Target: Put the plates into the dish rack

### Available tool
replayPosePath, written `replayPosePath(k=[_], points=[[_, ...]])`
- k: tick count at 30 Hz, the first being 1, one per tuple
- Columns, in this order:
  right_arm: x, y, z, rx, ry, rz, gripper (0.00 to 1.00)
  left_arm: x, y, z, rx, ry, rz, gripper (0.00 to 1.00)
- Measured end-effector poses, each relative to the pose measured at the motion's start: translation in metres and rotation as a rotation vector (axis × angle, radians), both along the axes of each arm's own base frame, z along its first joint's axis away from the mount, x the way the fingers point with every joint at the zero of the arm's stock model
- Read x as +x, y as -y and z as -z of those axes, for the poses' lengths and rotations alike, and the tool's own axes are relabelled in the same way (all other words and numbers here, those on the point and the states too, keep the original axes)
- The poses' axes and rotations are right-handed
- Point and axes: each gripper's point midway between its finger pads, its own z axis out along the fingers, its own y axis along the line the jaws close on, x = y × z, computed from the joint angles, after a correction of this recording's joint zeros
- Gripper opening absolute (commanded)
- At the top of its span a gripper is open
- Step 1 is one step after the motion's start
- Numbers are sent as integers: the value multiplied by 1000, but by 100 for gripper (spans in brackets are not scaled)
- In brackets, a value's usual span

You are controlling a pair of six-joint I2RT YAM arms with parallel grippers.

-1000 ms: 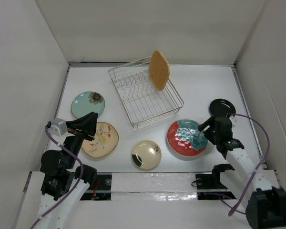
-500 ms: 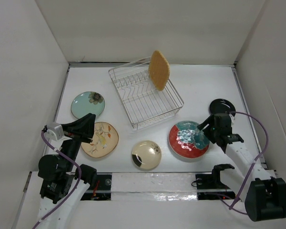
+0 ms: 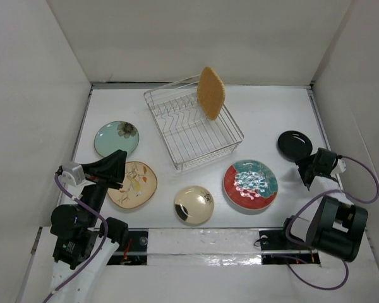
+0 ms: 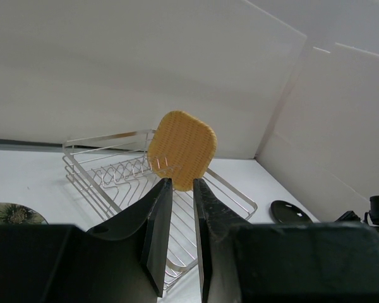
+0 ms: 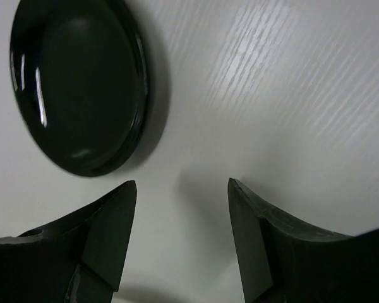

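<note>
Starting nearest the arms: cream plate [image 3: 194,204] is lying flat on the surface [image 3: 271,113], with the red patterned plate [image 3: 250,185] to its right and the beige floral plate [image 3: 134,184] to its left. None is touching another.

Left tool [image 3: 119,158] is hanging over the beige plate's left edge. Its jaws are sitting almost together with a thin slit between them, gripping nothing, and its wrist view is looking straight at the rack.

Right tool [image 5: 181,186] is sitting low at the right side, spread wide and gripping nothing. The small black plate [image 5: 76,88] is lying just ahead of its left finger, apart from it.

Further back on the left, the teal flowered plate [image 3: 116,138] is lying flat. Beyond that, the wire rack [image 3: 184,129] is sitting angled on the surface. It is carrying one orange plate [image 3: 211,93], standing on edge near its far right end.

So one of six is loaded and five are waiting.

Handling, my guess: these are looking like glazed ceramic, so stiff, slick and prone to chipping. The black one is probably the lightest.

With every plate lying flat, the raised rim is the only place to grip. I'm thinking one finger under the lip and one on top, pinching at the near edge. Too shallow a bite risks the plate slipping out as it tilts upright.
</note>
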Motion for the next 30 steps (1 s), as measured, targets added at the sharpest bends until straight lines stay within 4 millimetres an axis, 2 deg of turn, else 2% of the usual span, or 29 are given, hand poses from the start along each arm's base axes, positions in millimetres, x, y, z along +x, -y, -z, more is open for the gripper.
replayPosePath(k=[2,7,12,16,25,28,30], points=[[3,11,11,31,-3,34,62,0,0,0,0,0,0,17],[32,34,11,89,85,67,56,0,0,0,1,-1,0,17],[38,34,10,114,110,63,50,1,0,1,2,-4,0,17],[40,32,13,137,104,62,48,1,1,1,2,-5,0,17],[68,36,13,206,124,49,45,1,0,1,3,-5,-1,17],[74,35,14,231,130,50,37,1,0,1,3,-5,-1,17],[76,35,15,244,131,49,27,1,0,1,3,-5,-1,17]])
